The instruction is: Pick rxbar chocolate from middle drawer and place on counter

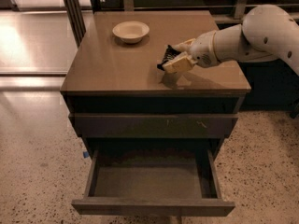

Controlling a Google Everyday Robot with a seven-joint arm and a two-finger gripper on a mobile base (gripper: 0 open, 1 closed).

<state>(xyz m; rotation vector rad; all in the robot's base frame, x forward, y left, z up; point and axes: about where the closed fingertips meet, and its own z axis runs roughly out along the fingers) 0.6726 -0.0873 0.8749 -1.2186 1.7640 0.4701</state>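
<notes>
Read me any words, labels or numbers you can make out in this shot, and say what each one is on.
No text can be read here.
Bar, held in the hand just over the counter: any print on it is too small to read.
Bowl: no text.
Open drawer: no text.
Shut drawer front: pale scratches only, no lettering.

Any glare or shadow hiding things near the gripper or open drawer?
Camera view: strong glare on the floor at left only; the gripper, holding the rxbar chocolate over the counter at right, casts a soft shadow below; the middle drawer is dim, inside readable.
</notes>
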